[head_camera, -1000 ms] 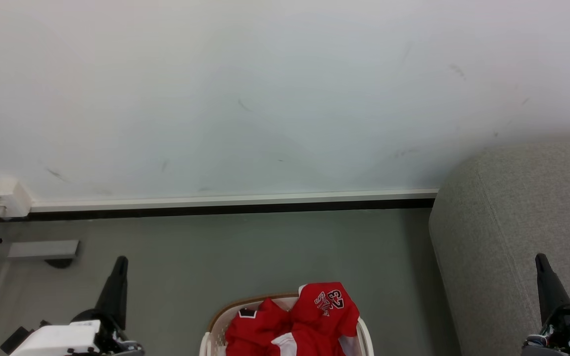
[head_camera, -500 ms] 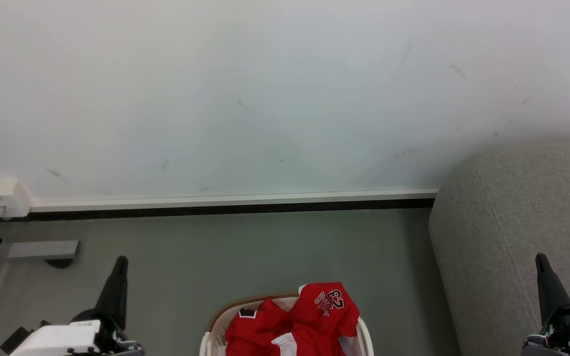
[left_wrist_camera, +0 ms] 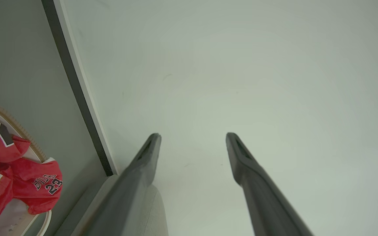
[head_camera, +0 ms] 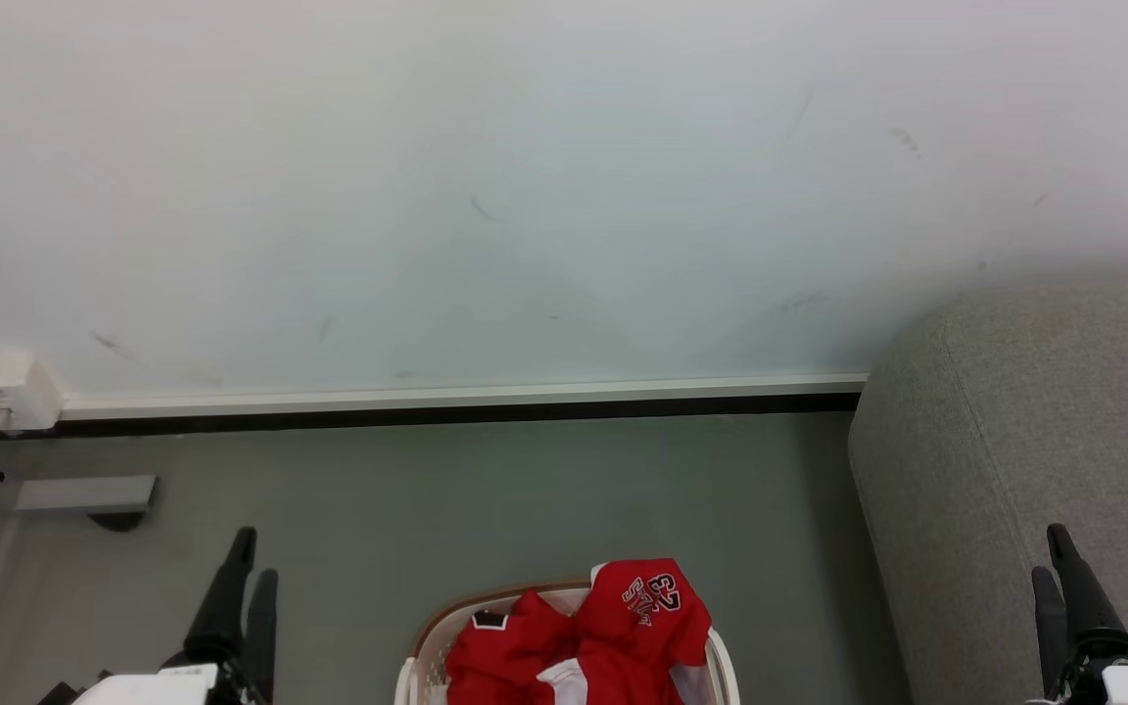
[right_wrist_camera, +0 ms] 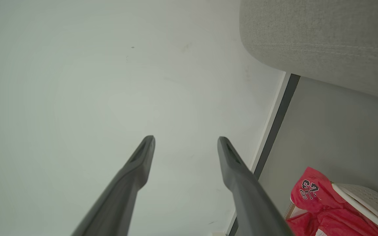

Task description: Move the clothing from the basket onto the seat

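One basket (head_camera: 456, 607) of red clothing (head_camera: 584, 636) is sitting at 6 o'clock, with one grey seat (head_camera: 1014, 411) at 4 o'clock.
The clothing is lying heaped in the basket, its part numbered 23 draping over the rim; a strip of floor (head_camera: 486, 490) is separating basket from seat. The left gripper (head_camera: 256, 556) at 7 o'clock and the right gripper (head_camera: 1047, 553) at 5 o'clock are each spreading two fingers, gripping nothing. One baseboard (head_camera: 456, 399) is running along the wall (head_camera: 525, 196) toward 12 o'clock, with one white box (head_camera: 1, 387) at 9.

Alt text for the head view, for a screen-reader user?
A white basket heaped with red clothing, a number 23 showing, sits on the grey floor at bottom centre. A grey seat stands to its right; the robot's left fingers and right fingers, open, flank the basket.
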Robot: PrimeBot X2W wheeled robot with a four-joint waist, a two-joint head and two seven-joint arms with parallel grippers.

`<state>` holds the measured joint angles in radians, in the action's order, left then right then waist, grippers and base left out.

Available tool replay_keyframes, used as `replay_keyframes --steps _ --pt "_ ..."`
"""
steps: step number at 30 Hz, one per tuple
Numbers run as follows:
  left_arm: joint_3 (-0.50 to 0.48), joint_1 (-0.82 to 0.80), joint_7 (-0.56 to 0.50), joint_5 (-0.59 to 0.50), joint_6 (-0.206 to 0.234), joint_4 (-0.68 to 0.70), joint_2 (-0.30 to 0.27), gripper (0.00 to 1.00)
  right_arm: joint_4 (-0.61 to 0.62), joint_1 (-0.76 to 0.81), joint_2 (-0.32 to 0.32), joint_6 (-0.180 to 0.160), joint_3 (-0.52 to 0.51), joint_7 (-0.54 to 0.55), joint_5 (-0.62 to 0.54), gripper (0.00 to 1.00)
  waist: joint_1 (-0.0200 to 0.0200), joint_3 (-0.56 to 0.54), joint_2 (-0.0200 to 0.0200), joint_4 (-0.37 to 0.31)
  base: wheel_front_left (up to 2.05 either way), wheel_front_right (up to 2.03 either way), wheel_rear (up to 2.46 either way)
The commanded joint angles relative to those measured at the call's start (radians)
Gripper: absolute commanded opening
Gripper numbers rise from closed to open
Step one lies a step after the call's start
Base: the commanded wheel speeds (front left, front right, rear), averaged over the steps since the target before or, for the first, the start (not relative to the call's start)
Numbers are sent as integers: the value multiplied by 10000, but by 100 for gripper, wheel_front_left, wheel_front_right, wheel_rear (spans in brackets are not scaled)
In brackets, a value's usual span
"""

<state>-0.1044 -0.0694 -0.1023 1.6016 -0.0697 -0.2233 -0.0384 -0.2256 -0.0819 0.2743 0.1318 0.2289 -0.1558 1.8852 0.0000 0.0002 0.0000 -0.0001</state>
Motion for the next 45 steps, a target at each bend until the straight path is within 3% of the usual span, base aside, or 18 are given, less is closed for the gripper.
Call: replay_keyframes --steps 1,11,25,45 --pt "77 -158 124 -97 -50 154 -52 100 164 -161 60 -1 -88 -62 -240 100 0 0 0 1 0 0 0" --pt "259 -100 611 -1227 -133 121 -65 100 393 1 -198 -2 -307 -204 -2619 100 0 13 0 1 0 0 0" --pt "483 23 1202 -4410 36 374 -83 100 724 170 -459 -5 -461 -375 -7202 100 0 34 0 -39 0 0 0" --pt "746 226 1912 -8125 83 331 -106 100 556 366 -883 -8 -840 -577 -11250 100 0 29 0 -67 0 0 0"
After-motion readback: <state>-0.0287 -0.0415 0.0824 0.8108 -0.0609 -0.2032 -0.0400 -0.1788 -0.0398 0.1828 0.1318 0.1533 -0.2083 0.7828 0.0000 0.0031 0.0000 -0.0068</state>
